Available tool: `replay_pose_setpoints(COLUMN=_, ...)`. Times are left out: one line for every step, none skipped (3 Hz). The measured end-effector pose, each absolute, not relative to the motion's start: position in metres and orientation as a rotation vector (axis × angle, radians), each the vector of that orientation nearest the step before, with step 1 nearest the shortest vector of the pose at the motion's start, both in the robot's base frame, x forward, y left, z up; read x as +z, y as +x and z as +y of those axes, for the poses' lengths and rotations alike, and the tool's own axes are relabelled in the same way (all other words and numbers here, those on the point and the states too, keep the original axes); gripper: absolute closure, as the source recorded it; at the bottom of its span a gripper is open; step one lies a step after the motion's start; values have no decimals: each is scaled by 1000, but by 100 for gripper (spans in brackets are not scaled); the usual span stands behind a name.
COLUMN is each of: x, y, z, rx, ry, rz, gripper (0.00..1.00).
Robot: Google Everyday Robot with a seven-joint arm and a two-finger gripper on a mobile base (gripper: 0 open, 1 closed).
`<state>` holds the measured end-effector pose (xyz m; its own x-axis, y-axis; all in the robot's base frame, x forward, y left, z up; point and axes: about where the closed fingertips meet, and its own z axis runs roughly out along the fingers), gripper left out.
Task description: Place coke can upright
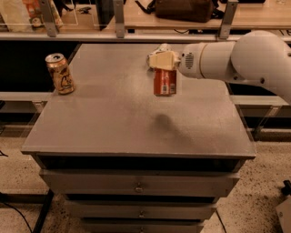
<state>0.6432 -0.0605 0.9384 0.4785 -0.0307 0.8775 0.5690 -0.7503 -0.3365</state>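
Observation:
The coke can (pixel 164 82) is orange-red with pale lettering and hangs upright above the grey table top (pixel 113 118), right of its middle. My gripper (pixel 160 59) reaches in from the right on the white arm (pixel 236 59) and is shut on the can's top end. The can is off the surface; its dark shadow (pixel 163 122) lies on the table below it. The can's upper rim is hidden by the cream-coloured fingers.
A tan-gold can with a dark figure (pixel 60 73) stands upright near the table's left edge. The table is a drawer cabinet with drawers (pixel 138 185) below its front edge. A shelf with a brown bag (pixel 184 9) runs behind the table.

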Motion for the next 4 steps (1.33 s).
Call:
replay_pose_setpoints(x=939, y=642, z=-60, rx=-1272, ry=-2119, rz=-449, gripper=100)
replay_pose_setpoints(x=940, y=644, z=-64, rx=-1315, ry=-2071, rz=-492, gripper=100)
replay_pose_setpoints(x=945, y=644, z=-86, rx=-1383, ry=-1927, rz=-533, gripper=100)
replay_pose_setpoints(x=953, y=640, z=-64, rx=-1423, ry=-1841, rz=-625, gripper=100)
